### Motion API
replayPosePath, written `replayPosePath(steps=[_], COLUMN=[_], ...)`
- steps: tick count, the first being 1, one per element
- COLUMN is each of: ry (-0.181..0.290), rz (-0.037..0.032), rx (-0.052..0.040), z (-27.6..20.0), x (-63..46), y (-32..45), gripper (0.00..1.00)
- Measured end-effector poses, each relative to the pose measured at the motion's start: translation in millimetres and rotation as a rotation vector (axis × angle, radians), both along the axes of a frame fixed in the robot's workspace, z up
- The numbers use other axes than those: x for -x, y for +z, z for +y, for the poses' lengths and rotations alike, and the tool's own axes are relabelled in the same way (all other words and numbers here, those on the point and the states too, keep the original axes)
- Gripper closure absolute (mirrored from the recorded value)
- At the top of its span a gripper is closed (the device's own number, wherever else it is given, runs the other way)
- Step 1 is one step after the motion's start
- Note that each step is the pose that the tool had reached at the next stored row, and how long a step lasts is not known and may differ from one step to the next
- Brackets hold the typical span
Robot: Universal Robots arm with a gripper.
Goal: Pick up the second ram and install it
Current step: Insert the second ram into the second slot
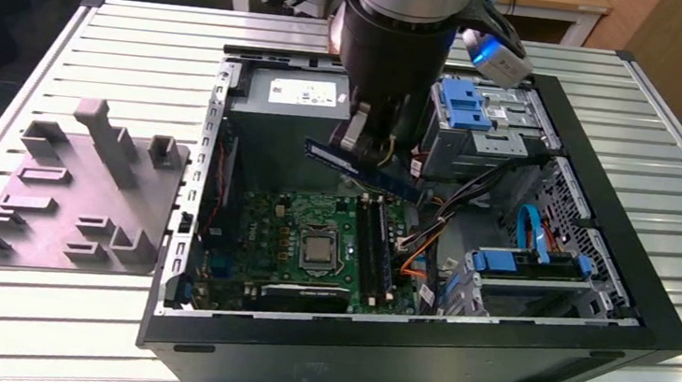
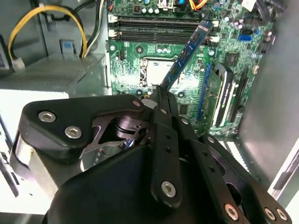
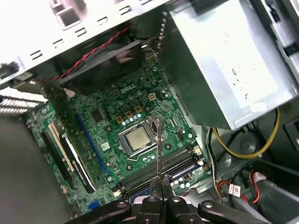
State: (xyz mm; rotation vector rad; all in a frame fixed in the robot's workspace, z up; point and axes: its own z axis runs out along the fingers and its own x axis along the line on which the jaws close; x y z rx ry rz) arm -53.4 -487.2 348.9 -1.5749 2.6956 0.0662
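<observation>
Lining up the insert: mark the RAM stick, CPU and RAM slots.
RAM stick (image 2: 187, 51), second wrist view, mid-length.
CPU (image 3: 136, 138), first wrist view, lid centre.
RAM slots (image 2: 154, 20), second wrist view, middle of one slot.

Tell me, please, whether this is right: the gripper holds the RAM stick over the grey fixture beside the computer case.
Not quite. The gripper holds the RAM stick over the motherboard inside the computer case, not over the grey fixture beside it; the exterior view shows this.
</observation>
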Motion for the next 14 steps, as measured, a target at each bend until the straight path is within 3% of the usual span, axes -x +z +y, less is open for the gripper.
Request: replayPosePath(steps=[14], ry=[-0.254], rz=[0.0], rx=[0.0], z=[0.0], x=[0.0], y=[-1.4], gripper=[0.89])
